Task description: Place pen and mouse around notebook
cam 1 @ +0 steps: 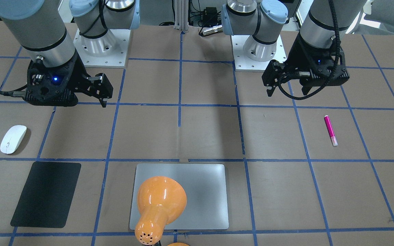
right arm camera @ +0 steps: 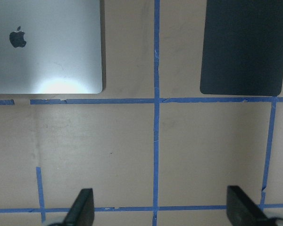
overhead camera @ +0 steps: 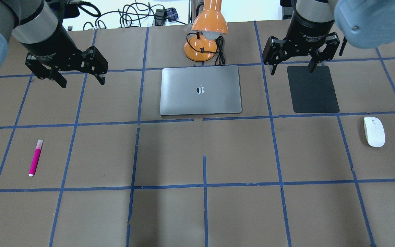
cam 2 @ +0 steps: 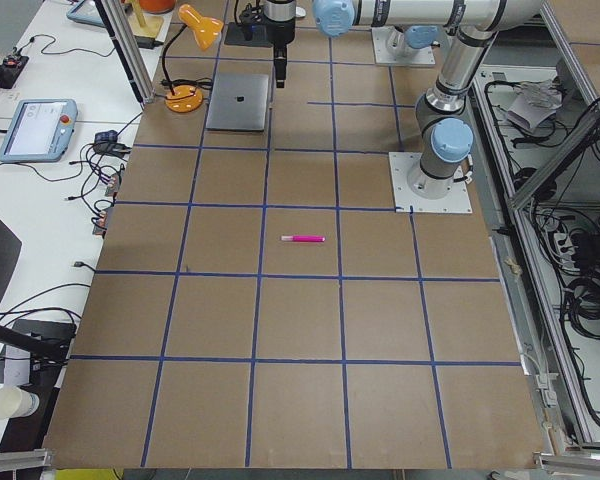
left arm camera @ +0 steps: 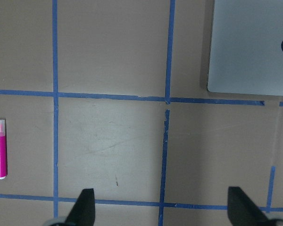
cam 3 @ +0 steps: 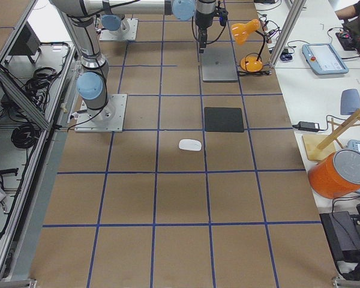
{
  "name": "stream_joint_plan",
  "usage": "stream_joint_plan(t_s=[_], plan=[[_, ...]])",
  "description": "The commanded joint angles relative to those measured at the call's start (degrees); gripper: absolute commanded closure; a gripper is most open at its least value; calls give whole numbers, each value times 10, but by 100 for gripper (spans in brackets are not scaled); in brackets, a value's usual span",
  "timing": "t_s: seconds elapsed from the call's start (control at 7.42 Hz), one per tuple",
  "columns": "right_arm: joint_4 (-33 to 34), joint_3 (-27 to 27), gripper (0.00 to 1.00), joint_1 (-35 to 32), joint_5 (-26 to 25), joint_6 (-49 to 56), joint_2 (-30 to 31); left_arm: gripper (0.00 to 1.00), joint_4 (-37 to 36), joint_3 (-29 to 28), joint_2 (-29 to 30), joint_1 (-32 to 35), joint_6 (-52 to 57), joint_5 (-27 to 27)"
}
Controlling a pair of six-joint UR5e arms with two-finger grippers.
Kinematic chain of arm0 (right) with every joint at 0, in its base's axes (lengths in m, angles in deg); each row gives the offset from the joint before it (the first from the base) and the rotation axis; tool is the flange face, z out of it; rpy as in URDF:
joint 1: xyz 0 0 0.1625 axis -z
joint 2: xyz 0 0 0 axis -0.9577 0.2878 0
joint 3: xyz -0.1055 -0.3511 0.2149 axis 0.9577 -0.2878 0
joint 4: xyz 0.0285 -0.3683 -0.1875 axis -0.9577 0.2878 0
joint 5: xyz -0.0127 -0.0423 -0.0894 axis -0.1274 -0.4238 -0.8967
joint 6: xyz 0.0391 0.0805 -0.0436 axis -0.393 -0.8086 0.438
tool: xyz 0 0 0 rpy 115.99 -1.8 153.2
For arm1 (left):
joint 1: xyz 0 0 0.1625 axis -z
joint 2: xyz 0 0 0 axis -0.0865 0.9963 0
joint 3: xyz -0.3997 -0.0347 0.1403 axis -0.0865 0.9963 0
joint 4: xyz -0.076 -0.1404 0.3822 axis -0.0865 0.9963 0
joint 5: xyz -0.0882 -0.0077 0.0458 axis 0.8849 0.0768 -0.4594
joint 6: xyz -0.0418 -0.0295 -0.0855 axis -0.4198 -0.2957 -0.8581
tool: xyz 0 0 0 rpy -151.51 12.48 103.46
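The magenta pen (overhead camera: 35, 157) lies on the brown table at my left, its pale end pointing away from me; it also shows at the left edge of the left wrist view (left arm camera: 1, 149). The white mouse (overhead camera: 374, 131) rests far to my right. Between them, at the back, lies the silver notebook (overhead camera: 201, 90), closed and flat. My left gripper (overhead camera: 82, 82) hangs open and empty above the table, left of the notebook and right of the pen. My right gripper (overhead camera: 291, 71) hangs open and empty between the notebook and a black pad.
A matte black pad (overhead camera: 312, 89) lies right of the notebook, behind the mouse. An orange desk lamp (overhead camera: 205, 34) stands behind the notebook, its shade leaning over it. Blue tape lines grid the table.
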Motion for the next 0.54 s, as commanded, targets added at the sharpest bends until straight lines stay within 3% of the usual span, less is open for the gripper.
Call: stream_joint_plan(t_s=[0.0,0.13,0.4], plan=[[7,27,0,69,-1,64,-3,0,0,-1,1,0,0,0],[22,62,0,136,0,117,-4,0,0,-1,1,-1,0,0],[213,165,0,252,-10,299,-8,0,0,-2,1,-2,0,0]])
